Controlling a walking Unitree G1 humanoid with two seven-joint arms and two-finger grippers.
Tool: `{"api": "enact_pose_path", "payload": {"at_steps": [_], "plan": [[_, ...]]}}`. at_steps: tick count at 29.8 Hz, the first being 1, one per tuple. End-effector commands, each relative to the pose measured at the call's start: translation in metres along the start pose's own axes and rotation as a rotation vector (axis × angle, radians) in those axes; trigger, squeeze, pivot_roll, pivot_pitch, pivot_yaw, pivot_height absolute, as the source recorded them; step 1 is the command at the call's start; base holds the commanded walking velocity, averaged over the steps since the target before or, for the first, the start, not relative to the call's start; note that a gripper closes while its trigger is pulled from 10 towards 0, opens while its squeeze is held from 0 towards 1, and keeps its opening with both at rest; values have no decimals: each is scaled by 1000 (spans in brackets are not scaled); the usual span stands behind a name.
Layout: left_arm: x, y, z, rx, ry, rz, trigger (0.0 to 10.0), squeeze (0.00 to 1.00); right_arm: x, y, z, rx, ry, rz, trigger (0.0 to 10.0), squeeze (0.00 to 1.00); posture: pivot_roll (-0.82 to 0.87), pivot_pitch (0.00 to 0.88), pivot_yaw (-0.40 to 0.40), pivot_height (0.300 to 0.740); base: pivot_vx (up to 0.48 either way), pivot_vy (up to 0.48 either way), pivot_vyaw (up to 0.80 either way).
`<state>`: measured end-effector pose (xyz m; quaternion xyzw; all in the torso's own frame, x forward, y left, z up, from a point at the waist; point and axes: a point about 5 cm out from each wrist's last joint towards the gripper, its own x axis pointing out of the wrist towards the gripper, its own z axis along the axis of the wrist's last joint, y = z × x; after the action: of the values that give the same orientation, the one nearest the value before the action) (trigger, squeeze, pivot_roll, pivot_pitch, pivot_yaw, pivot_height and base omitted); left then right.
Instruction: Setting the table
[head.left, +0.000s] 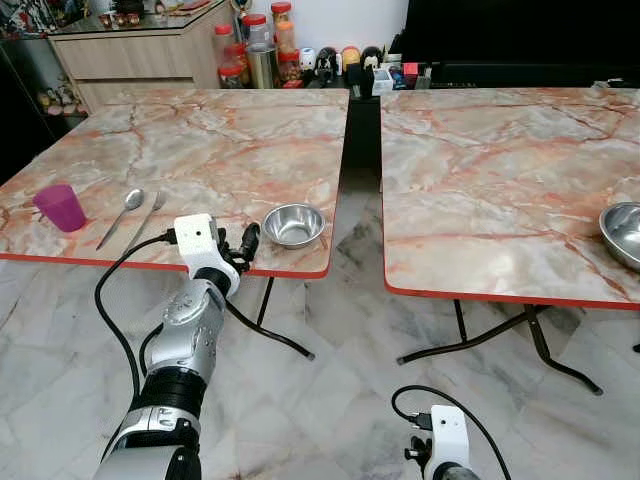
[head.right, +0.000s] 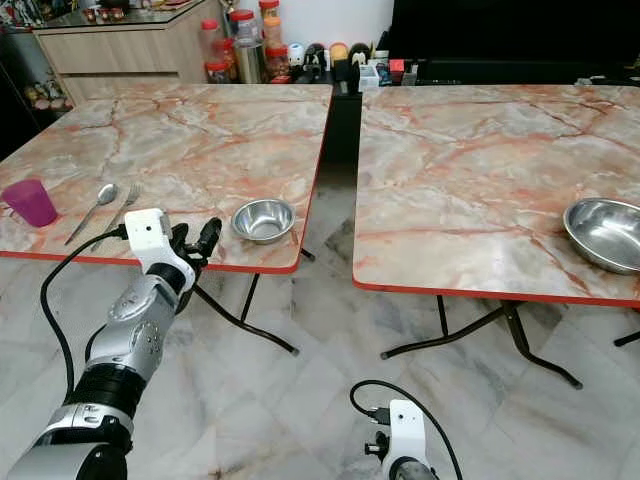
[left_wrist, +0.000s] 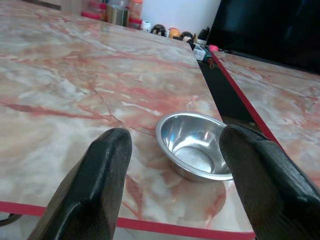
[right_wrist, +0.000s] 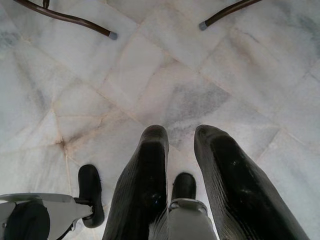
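The left gripper (head.left: 243, 248) was raised at the near edge of the left marble table (head.left: 200, 140), fingers spread apart and holding nothing. It pointed at a small steel bowl (head.left: 294, 224), which sat upright on the table near the near right corner, just beyond the fingertips (left_wrist: 107, 165) and not touching them. A spoon (head.left: 122, 215) and a fork (head.left: 147, 217) lay side by side to the left of the gripper, with a purple cup (head.left: 60, 207) standing further left. A larger steel bowl (head.right: 604, 232) rested near the near edge of the right table (head.right: 480, 160). The right gripper (right_wrist: 180, 185) hung low over the marble floor (right_wrist: 165, 75), fingers slightly parted and empty.
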<state>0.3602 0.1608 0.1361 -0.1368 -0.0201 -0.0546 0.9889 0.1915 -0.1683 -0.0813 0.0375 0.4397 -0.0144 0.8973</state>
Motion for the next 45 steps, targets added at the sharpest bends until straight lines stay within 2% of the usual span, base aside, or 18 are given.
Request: {"api": "enact_pose_path", "payload": {"at_steps": [1,5,25,31,38,40,45], "plan": [[1,5,4,1,-16,17,10000,0,1,1,1,-8,10,0,10000,0,37,0,30,740,266,0,-688],[1,5,5,2,-18,19,10000,0,1,2,1,-5,9,6,10000,0,37,0,29,740,373,0,-784],[2,9,7,5,-27,33,10000,0,1,4,3,-15,-1,18,10000,0,38,0,28,740,304,0,0],[2,13,7,13,-23,51,10000,0,1,4,1,-25,5,21,10000,0,35,0,31,740,0,0,0],[-1,28,3,33,22,137,10000,0,0,5,0,-28,4,24,10000,0,39,0,30,740,0,0,0],[-3,39,1,30,47,202,10000,0,0,5,-1,-29,7,25,10000,0,37,0,31,740,0,0,0],[-1,39,2,32,62,198,10000,0,0,5,-3,-28,10,24,10000,0,38,0,32,740,0,0,0]]}}
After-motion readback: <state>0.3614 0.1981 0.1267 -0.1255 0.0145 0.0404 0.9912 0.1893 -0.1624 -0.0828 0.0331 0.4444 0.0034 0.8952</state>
